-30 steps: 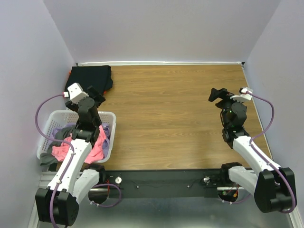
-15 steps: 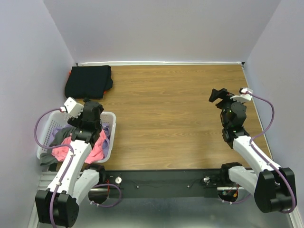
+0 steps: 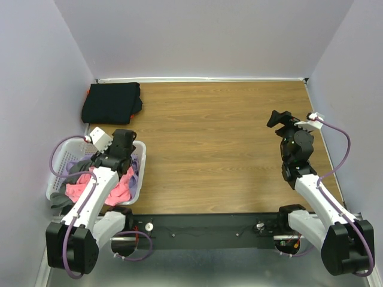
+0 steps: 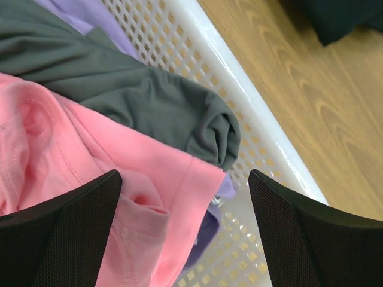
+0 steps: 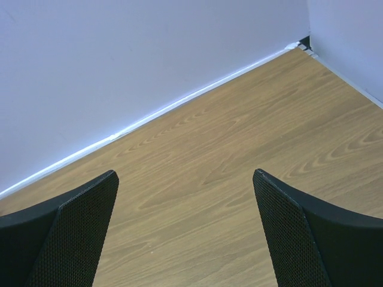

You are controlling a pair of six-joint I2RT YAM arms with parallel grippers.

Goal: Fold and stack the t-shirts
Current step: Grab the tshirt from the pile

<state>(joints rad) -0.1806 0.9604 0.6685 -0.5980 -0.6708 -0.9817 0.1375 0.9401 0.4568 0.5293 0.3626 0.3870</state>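
Left tool [image 4: 182, 185], wide open and empty, is leaving the folded black t-shirt [image 3: 112, 101] at 10 o'clock and dipping toward the pink t-shirt [image 4: 72, 149] in the basket [image 4: 263, 125] at 8 o'clock, likely the next pick. Right tool [image 5: 185, 179] is idling agape, empty.

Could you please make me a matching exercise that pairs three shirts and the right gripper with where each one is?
Things:
1. black t-shirt
2. pink t-shirt
3. grey t-shirt
4. right gripper

Places:
A. open, over bare wood
B. in the basket, partly under the pink one
C. on the table, far left corner
D. in the basket, partly over the grey one

Pairs: 1-C, 2-D, 3-B, 4-A
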